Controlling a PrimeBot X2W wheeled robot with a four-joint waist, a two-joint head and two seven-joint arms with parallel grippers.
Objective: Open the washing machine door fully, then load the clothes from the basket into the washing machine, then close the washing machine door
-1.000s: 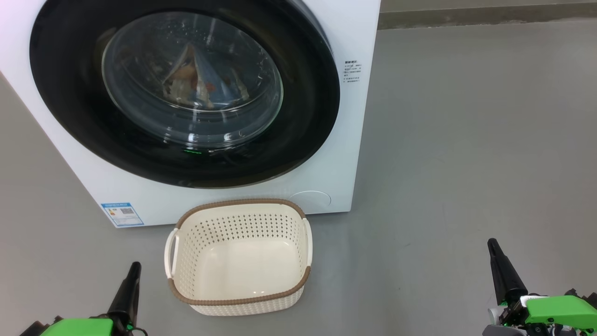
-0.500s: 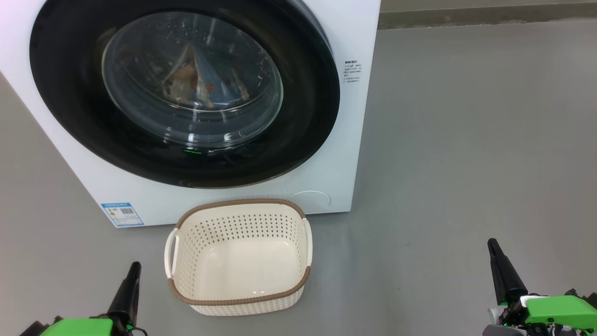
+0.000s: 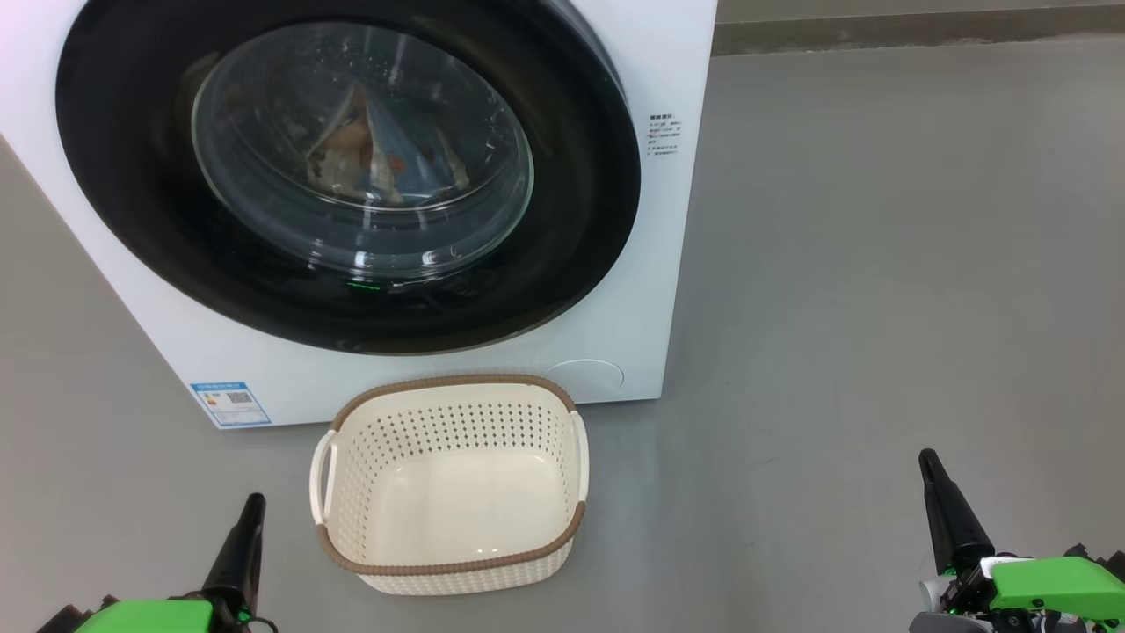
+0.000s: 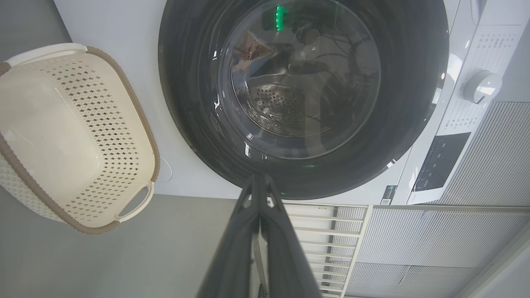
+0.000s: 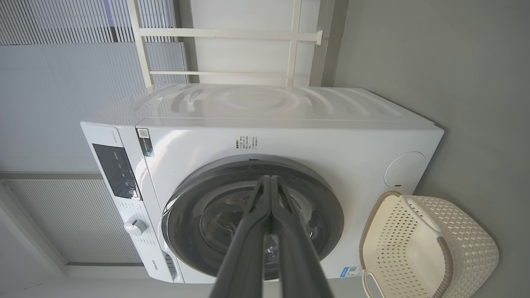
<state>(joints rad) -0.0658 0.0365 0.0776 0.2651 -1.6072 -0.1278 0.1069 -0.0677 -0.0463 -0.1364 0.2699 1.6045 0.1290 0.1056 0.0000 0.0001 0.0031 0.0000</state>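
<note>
The washing machine door (image 3: 132, 220) is shut against the white washing machine (image 3: 677, 220), and the blue printed clothes (image 3: 369, 167) show through its glass window. The cream basket (image 3: 453, 381) sits on the grey floor (image 3: 879, 308) just in front of the machine, its bare bottom showing. The left gripper (image 3: 255, 501) is near the basket's left side, the right gripper (image 3: 927, 459) well apart on its right. Both have their fingers pressed together.

The left fingers (image 3: 239, 545) are long, thin and black, and get pointy at the tip. The right fingers (image 3: 947, 514) look the same. Behind each sits a bright green cover (image 3: 1055, 580), with small black and grey bits.
</note>
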